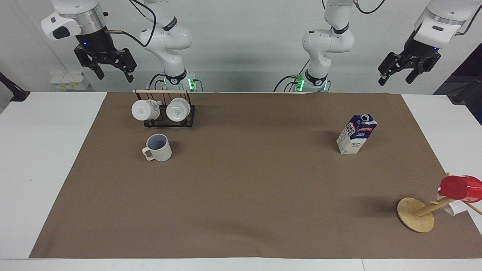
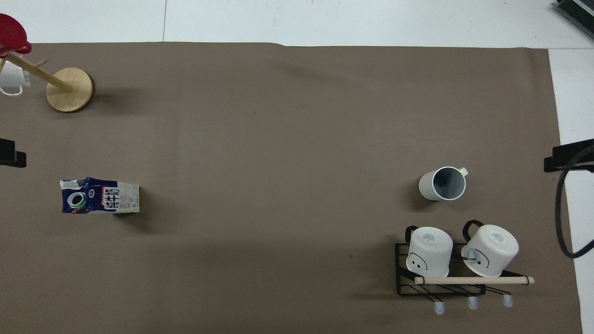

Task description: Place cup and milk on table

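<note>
A cream cup (image 1: 159,148) and a milk carton (image 1: 356,134) stand upright on the brown sheet (image 1: 241,195) covering the white bench (image 1: 41,158), the cup toward the right arm's end and the carton toward the left arm's end, well apart. The cup sits open side up, just farther from the robots than a black rack (image 1: 165,113) holding two white mugs (image 1: 144,110). Both arms wait, raised high at the robots' edge of the bench. The right claw (image 1: 112,70) hangs empty over that end, its fingers spread apart. The left claw (image 1: 398,73) hangs empty over the other end, its fingers likewise apart. At the corner of the sheet farthest from the robots on the left arm's end, a wooden mug tree (image 1: 418,213) with a round base carries a red cup (image 1: 459,188).
</note>
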